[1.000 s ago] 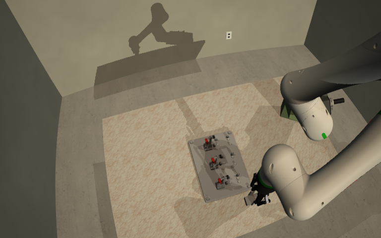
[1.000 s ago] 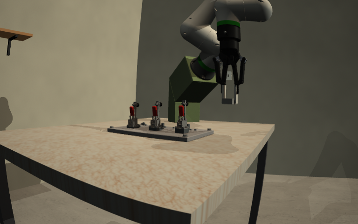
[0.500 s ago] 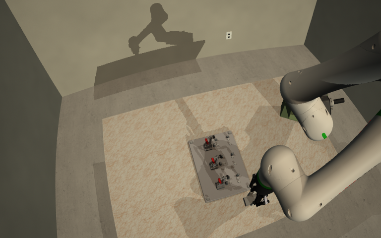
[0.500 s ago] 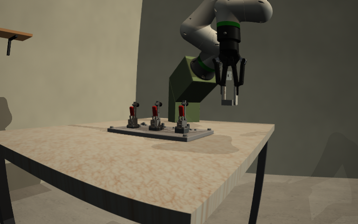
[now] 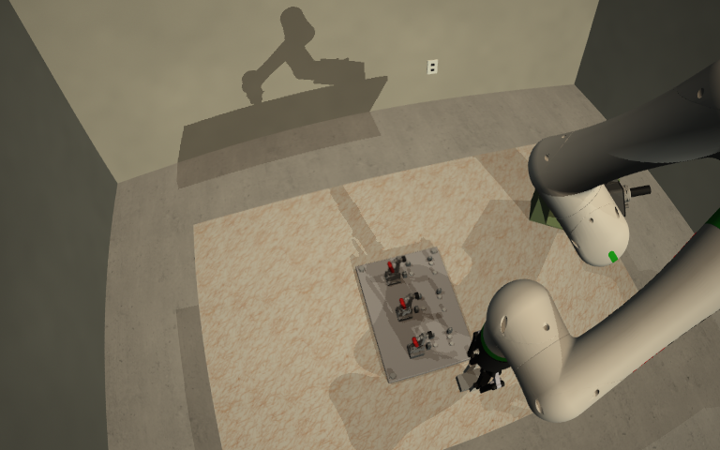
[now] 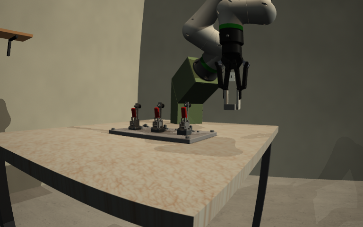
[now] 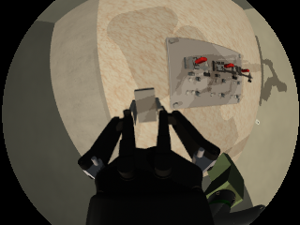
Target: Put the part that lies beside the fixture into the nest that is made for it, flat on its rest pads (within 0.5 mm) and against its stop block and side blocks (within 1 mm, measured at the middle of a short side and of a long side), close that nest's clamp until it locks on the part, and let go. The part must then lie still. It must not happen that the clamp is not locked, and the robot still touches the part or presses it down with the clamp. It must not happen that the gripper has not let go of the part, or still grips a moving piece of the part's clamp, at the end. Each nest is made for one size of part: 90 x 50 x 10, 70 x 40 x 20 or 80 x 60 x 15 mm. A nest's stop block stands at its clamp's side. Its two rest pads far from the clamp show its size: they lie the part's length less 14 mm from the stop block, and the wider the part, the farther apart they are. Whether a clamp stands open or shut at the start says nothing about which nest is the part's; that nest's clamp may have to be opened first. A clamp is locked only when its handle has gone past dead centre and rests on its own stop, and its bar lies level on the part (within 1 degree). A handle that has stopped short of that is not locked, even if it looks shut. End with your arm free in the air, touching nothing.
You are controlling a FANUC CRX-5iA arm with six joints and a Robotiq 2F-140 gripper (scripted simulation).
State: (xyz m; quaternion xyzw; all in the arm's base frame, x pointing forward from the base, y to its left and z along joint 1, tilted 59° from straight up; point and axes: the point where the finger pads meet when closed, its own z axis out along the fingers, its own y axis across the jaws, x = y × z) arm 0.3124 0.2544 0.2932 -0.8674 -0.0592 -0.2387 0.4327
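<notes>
Marble-patterned bench [image 5: 276,296] [image 6: 120,165] [image 7: 133,52] bearing fixture plate [image 5: 377,339] [image 6: 150,135] [image 7: 180,86] inward of its edges. Pincer [image 5: 472,381] [image 6: 232,100] [image 7: 145,104] grasping grey block [image 5: 467,381] [image 6: 230,107] [image 7: 145,105], hanging in air beside plate, nearer bench's robot-side edge. Pickup done; all three clamps apparently standing open; seating, locking, releasing remaining.

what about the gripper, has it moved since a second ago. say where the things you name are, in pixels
Yes: the gripper [image 5: 469,379] [image 6: 232,105] [image 7: 145,104] is slightly lower, judged against the green pedestal [image 5: 538,215] [image 6: 182,85] [image 7: 228,174] in the exterior view.
</notes>
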